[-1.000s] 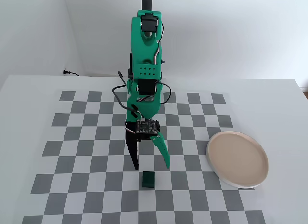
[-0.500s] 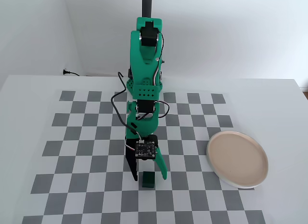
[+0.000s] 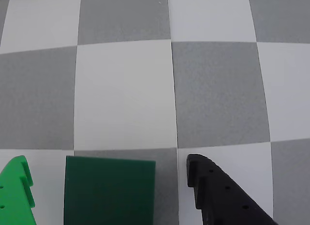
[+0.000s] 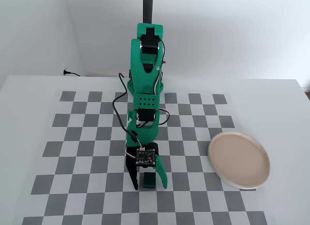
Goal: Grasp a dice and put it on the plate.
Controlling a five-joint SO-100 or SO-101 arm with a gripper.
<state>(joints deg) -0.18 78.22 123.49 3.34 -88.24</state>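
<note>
Claw (image 4: pixel 148 186) spread, straddling the dice (image 4: pixel 148 180).
Wrist view cuts off the dice's (image 3: pixel 110 191) near edge; contact with fingers unclear. Plate (image 4: pixel 239 159) well right.

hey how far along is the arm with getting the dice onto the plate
Done: the open gripper has the dice between its fingers, a gap visible on each side in the wrist view. In hand: the grasp, not yet closed. Left: close, lift and carry it to the empty plate, right in the fixed view.
</note>
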